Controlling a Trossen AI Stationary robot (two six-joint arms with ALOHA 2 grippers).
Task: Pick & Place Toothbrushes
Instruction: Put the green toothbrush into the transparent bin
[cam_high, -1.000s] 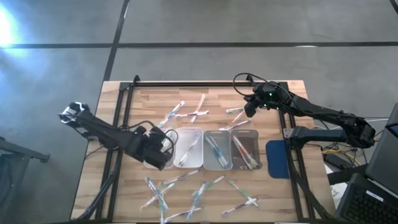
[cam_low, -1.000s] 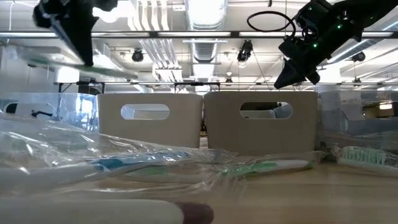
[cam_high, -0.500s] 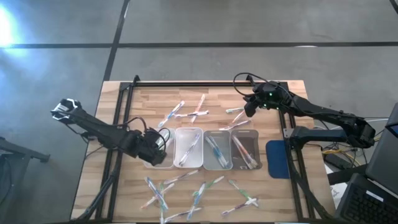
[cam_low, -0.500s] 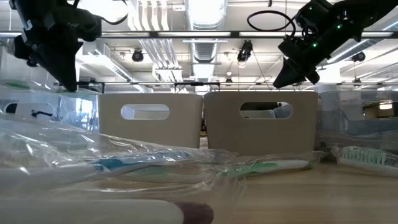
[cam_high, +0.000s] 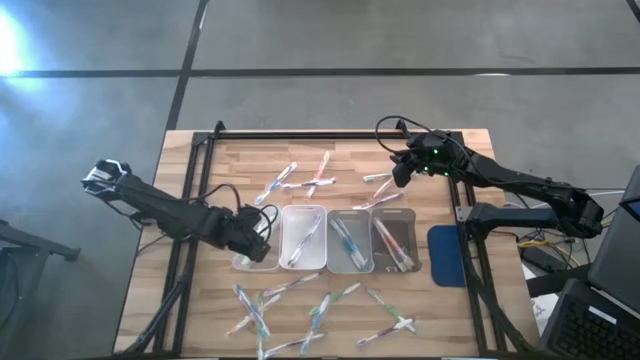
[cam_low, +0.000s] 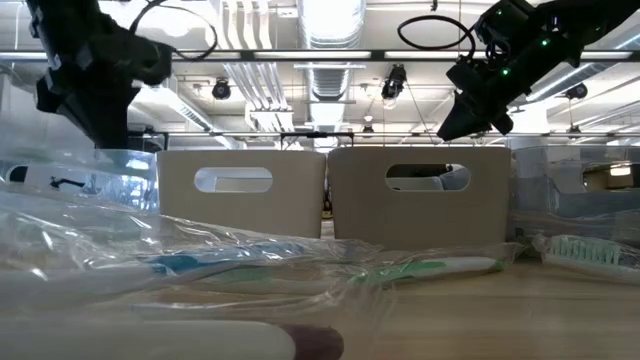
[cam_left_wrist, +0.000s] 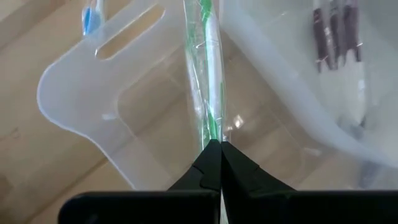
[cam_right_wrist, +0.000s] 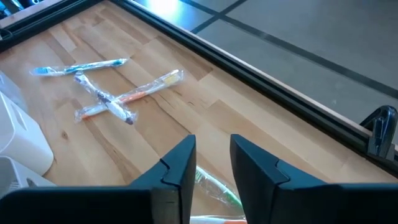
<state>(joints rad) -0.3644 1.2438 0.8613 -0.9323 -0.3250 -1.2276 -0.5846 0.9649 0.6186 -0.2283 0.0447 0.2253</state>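
My left gripper (cam_high: 258, 240) is shut on a green toothbrush in clear wrap (cam_left_wrist: 208, 68), just above the leftmost clear tray (cam_left_wrist: 74, 93). Three more trays (cam_high: 350, 240) to its right hold toothbrushes. My right gripper (cam_high: 398, 180) hangs open above the table's far right part, over a wrapped toothbrush (cam_right_wrist: 214, 186) that lies on the wood; its fingers touch nothing. Loose toothbrushes lie on the wood at the far side (cam_high: 305, 178) and at the near side (cam_high: 320, 310). My left gripper pinches the wrapped green toothbrush near its middle between its two fingertips. The fingers slant steeply down from the table's left, and the brush lies crosswise to them. It is held about level over the leftmost tray; whether either end touches the tray floor I cannot tell.
A black frame rail (cam_high: 330, 133) runs along the table's far edge, with more rails down both sides. A blue pad (cam_high: 445, 255) lies at the right edge. In the low view two beige bins (cam_low: 330, 195) stand behind wrapped toothbrushes (cam_low: 420, 268).
My left gripper has sunk toward the leftmost tray with the green toothbrush still in its fingers, and has tipped to point more steeply down. The toothbrush has gone down with it.
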